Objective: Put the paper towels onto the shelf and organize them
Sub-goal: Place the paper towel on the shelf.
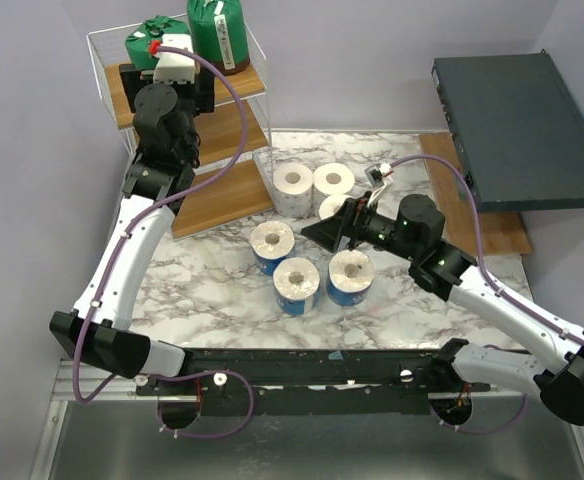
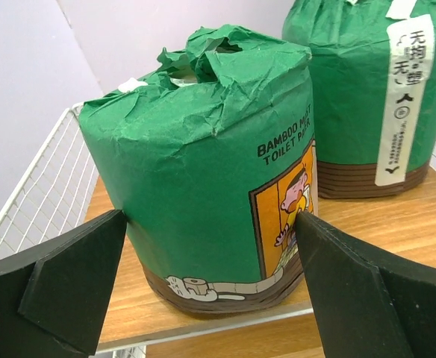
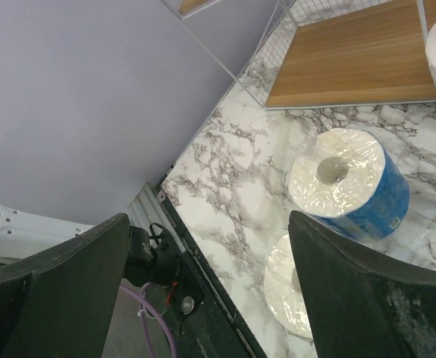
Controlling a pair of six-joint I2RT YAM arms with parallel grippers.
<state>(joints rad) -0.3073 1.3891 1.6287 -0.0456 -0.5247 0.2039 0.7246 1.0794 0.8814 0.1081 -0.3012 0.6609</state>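
My right gripper [image 3: 209, 224] is spread wide above the marble table [image 3: 233, 186]. A blue-wrapped roll [image 3: 349, 183] stands on end there, with the shelf's wooden board [image 3: 352, 63] beyond it.

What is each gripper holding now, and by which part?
Nothing is held. The left gripper stands open around the green-wrapped roll, which rests on the shelf's top board; the right gripper is open and empty.

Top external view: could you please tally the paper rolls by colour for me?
Green-wrapped rolls, on top of the shelf: 2
Blue-printed wrapped rolls, on the table: 3
Plain white rolls, on the table, one partly hidden: 3
Total: 8
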